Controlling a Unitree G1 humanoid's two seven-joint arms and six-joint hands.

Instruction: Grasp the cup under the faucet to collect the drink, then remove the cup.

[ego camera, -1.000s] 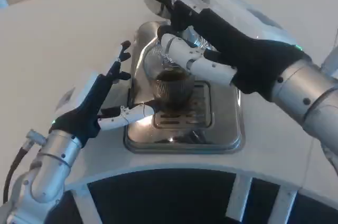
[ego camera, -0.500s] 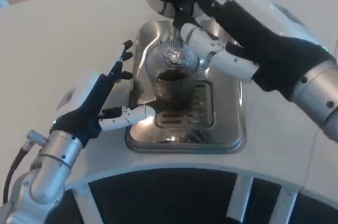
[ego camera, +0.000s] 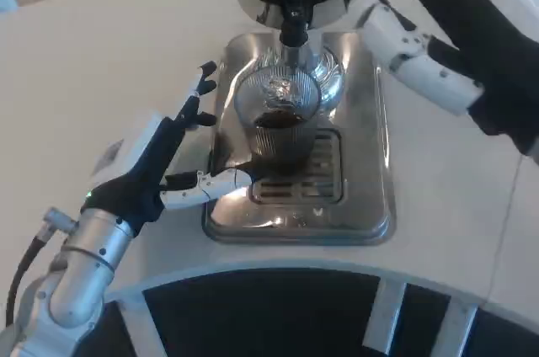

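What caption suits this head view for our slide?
Clear ribbed glass cup of dark drink under black faucet on steel drip tray; left hand open beside it.

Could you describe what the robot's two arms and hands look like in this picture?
The left arm is a silver metal cylinder with a black cable looping beside it. The left hand has a white back, a black palm side, a small green light at the wrist, black fingers and a white thumb. The right hand is nearer the camera, with a black cover and a white jointed thumb.
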